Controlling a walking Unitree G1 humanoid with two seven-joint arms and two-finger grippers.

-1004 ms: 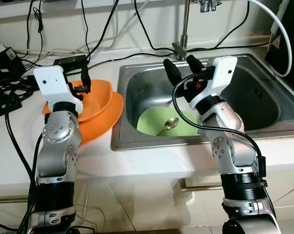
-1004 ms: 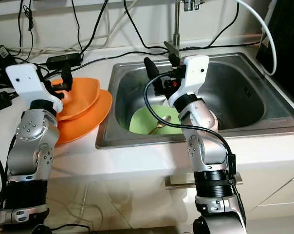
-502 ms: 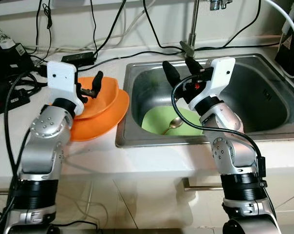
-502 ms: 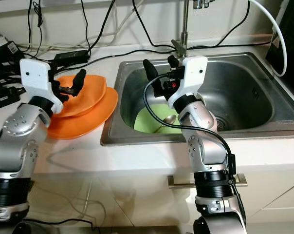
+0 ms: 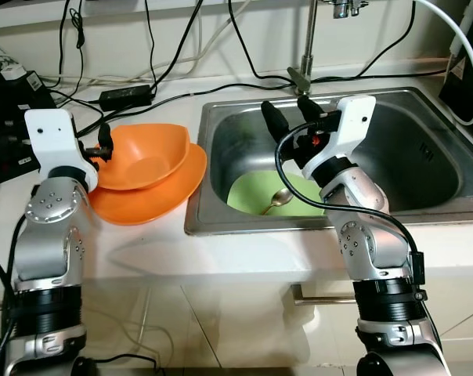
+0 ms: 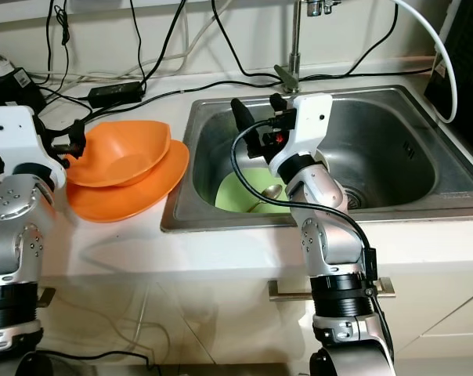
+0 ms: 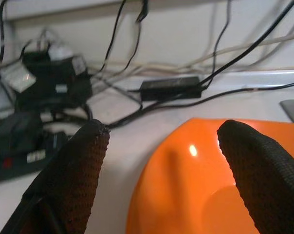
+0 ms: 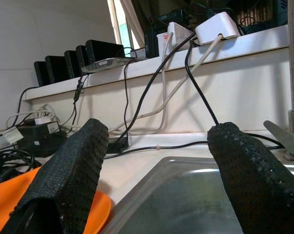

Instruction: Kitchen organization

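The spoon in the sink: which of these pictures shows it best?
The left eye view: the spoon lies whole on the green plate in the sink. In the right eye view the right arm hides part of it. The two wrist views look toward the counter and wall instead.

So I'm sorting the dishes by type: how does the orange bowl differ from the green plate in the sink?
The orange bowl is deep with raised sides; the green plate is flat and shallow. The bowl sits on the counter, stacked on an orange plate; the green plate lies at the bottom of the sink. A spoon rests on the green plate; the bowl is empty. Neither is held by a tool.
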